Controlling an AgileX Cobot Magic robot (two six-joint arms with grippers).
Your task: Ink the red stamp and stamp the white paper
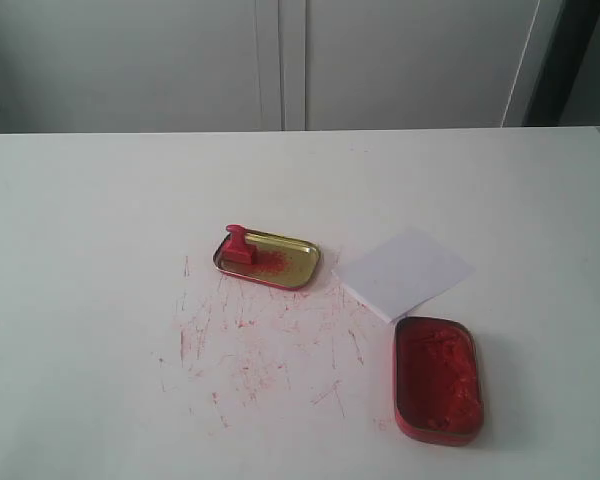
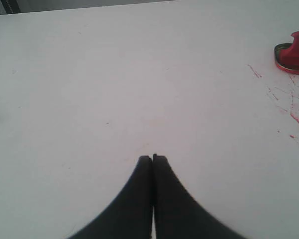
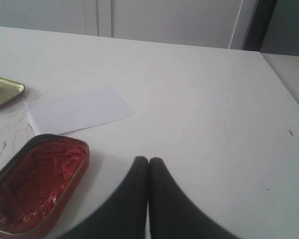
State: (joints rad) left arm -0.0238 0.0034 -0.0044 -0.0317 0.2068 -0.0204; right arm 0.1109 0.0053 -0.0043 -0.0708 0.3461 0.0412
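L gripper (image 2: 153, 158): fingertips are pressing together w/ no gap, gripping nothing, hanging over bare table (image 1: 80, 300) well apart from the gold lid (image 1: 292, 266), which is showing only at the edge of the left wrist view. R gripper (image 3: 148, 160): tips are likewise meeting, nothing between them; it is sitting on the side of the ink tin (image 1: 437, 380) away from the lid. Neither gripper is showing in the exterior view. Ink tin: oblong, red-walled, full of rough red ink, lying open nearer the exterior cam than the lid and off to its right, well apart from it. Red scratch marks (image 1: 245, 355) are smearing the tabletop on the near side of the lid, running up close to its near rim. The white paper (image 1: 404, 272) is lying flat just right of the lid, near but not touching, turned corner-on to it, between lid and ink tin; can't tell whether its near corner is touching the tin. The red stamp (image 1: 238, 245) is standing upright inside the lid at its left end, base down, knobbed handle up, w/ red ink specks scattered on the lid floor beside it. Beyond the lid the table is running bare to its far edge, w/ pale cabinet doors (image 1: 280, 60) standing behind.
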